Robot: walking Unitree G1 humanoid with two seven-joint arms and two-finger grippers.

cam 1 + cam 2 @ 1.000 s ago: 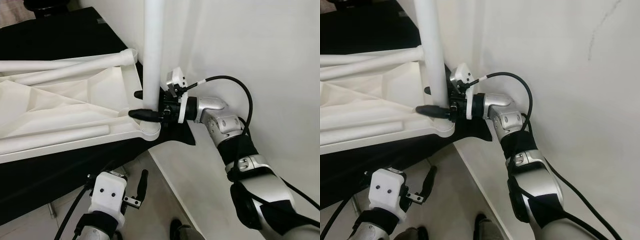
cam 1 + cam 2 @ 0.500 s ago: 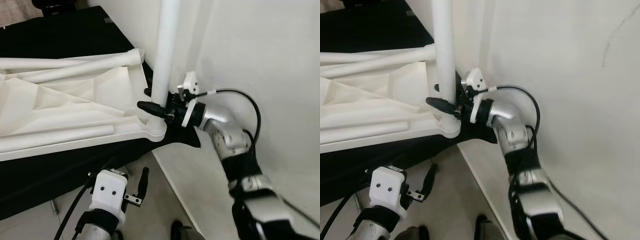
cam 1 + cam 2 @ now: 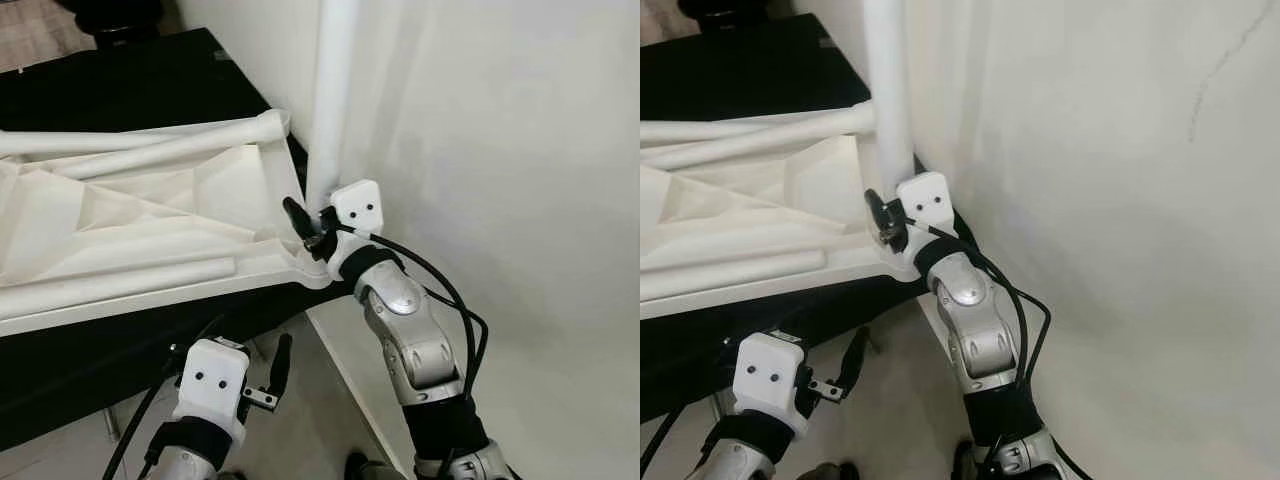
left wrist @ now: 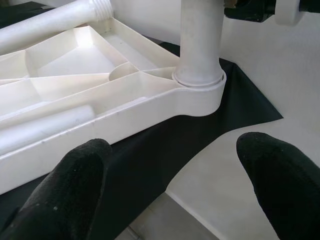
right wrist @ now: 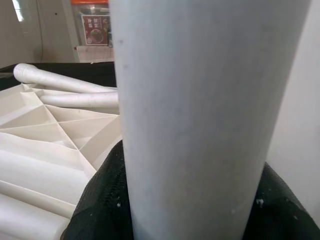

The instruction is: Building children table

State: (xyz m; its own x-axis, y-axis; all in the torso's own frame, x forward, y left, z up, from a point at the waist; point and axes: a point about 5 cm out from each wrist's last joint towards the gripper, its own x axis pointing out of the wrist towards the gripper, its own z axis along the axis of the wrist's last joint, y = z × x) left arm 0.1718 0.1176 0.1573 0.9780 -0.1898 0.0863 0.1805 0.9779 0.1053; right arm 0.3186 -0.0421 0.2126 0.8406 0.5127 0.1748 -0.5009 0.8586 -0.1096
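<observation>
Left eye view: an upturned white tabletop [image 3: 150, 230] is seen lying underside up on a black table [image 3: 120, 80], beside a white wall [image 3: 500, 150].
Tabletop: ribs and hollow panels are shown on its exposed underside; one corner socket [image 4: 200, 92] is reached over the black table's edge.
Legs, counted: four white legs are made out. One upright leg [image 3: 330, 100] is stood in the corner socket, close against the wall. Three loose legs are laid across the tabletop: two far legs [image 3: 170, 135] along the far rim, one with a threaded end visible in the left wrist view, and a near leg [image 3: 120, 280] lying just inside the near rim.
Right tool [image 3: 308, 228]: it is closed around the upright leg just above the socket; in the right wrist view the leg [image 5: 200, 115] is seen squeezed between two black fingers [image 5: 100, 210], one on each side.
Right arm: one silver arm [image 3: 410, 340] is raised from below, with a black cable [image 3: 445, 310] looped beside it.
Left tool [image 3: 270, 375]: it is held low, below the black table's edge and over the floor, apart from the tabletop. In the left wrist view its two black fingertips [image 4: 75, 175] are spread wide with nothing between them, and are pointed toward the corner socket.
Floor: pale tiles [image 3: 300, 420] are seen under the left tool.
Background: an orange-lidded container [image 5: 92, 22] is visible beyond the black table in the right wrist view.
</observation>
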